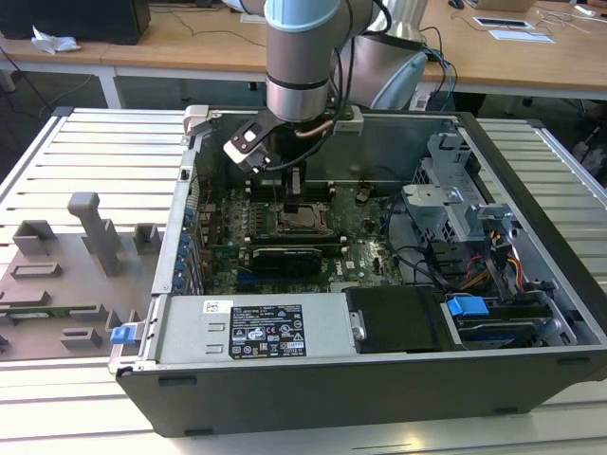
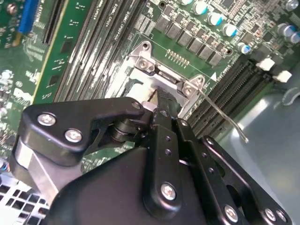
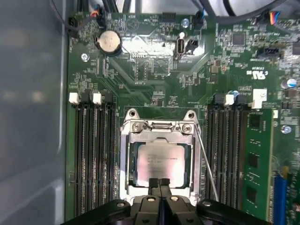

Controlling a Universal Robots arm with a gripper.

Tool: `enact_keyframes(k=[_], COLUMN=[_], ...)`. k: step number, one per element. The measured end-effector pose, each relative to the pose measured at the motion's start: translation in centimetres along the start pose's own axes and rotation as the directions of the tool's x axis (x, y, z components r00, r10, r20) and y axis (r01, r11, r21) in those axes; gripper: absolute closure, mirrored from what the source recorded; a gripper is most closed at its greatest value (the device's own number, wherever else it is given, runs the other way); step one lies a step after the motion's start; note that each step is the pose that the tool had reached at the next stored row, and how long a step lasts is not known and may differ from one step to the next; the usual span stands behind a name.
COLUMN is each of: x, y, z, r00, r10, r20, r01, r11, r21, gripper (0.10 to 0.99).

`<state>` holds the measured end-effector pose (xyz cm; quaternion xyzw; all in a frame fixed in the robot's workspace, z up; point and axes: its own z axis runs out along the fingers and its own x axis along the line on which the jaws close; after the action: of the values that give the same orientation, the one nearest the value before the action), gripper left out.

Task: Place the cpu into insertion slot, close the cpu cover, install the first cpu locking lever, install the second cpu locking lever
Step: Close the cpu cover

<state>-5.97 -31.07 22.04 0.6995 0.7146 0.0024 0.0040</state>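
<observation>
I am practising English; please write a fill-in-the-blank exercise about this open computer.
1. The cpu is ____ in shape.
2. The cpu cover is ____ (raised or lowered).
3. The motherboard is coloured ____.
4. The gripper is ____ (open or shut).
Missing words: square; lowered; green; shut.

The arm (image 1: 302, 57) reaches down into the open computer case (image 1: 379, 379) on the slatted bench (image 1: 95, 152); its gripper (image 1: 294, 199) hangs just above the socket (image 1: 302, 220) at the motherboard's (image 1: 365, 237) middle.
</observation>
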Motion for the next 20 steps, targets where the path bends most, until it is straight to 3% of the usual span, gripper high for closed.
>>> enact_keyframes(k=[20], x=[-0.01], y=[0.06], z=[-5.42], r00=[1.0000], r10=[0.000], r20=[-0.0001], r01=[0.000], r11=[1.0000], r21=[0.000], gripper=[0.980])
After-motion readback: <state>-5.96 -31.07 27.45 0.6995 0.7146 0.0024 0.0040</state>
